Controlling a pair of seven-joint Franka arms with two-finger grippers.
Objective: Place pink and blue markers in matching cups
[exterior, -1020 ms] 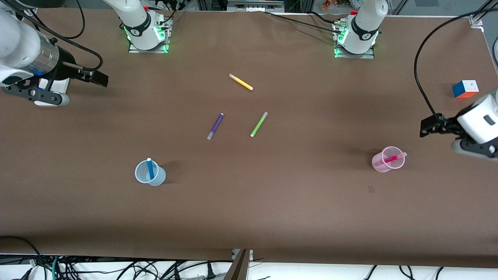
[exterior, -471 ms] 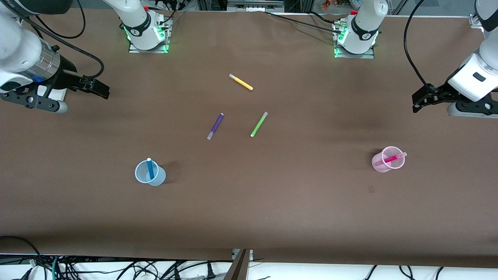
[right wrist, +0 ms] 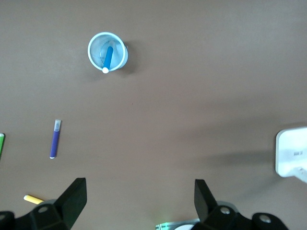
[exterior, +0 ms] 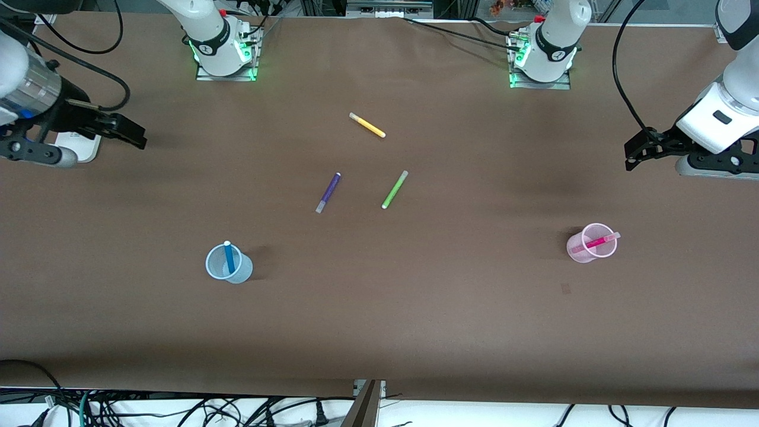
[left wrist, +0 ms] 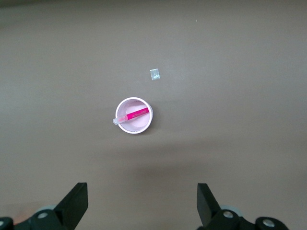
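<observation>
Brown table (exterior: 415, 308), both end effectors agape, empty; tape scrap (left wrist: 154, 74) clearest from left wrist

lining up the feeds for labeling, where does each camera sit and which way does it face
Front view: high across the table, facing both bases; left gripper and right gripper hang open at the table's ends.
Left wrist view: looks down on the pink cup holding the pink marker; its fingers show.
Right wrist view: looks down on the blue cup with the blue marker; own fingers show.
Shared: front and right wrist both show the purple marker.
</observation>
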